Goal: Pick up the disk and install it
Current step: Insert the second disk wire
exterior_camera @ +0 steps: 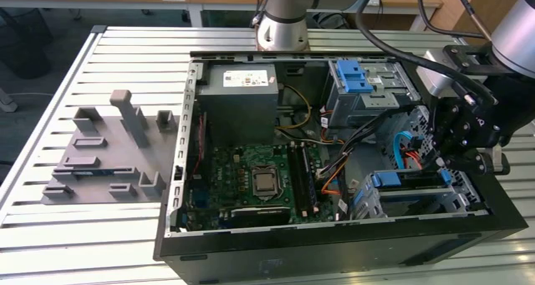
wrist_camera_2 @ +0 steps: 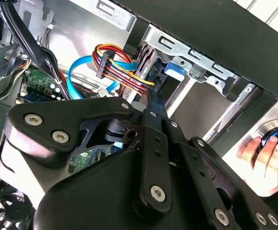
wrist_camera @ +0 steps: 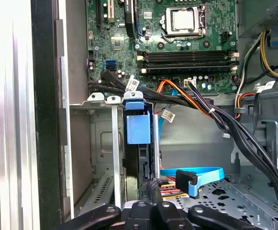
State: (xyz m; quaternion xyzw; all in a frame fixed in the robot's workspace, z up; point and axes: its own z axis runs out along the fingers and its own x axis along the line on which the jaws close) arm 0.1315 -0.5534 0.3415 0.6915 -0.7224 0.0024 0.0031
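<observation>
Hovering over the open computer case [exterior_camera: 334, 247] on the slatted tabletop [exterior_camera: 100, 235], the claw [wrist_camera: 153, 189] has its fingers drawn together, holding nothing, just beside the disk [wrist_camera: 139, 143]. That drive stands on edge in the lower drive cage [wrist_camera: 105, 143], blue rail outward, seemingly so it slides along the cage guides.

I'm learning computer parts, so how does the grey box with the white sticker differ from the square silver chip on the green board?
The grey box is far larger and stands tall; the silver chip is small and flat. The grey box carries a white sticker; the silver chip's top is bare metal. Both sit inside the open case.
</observation>
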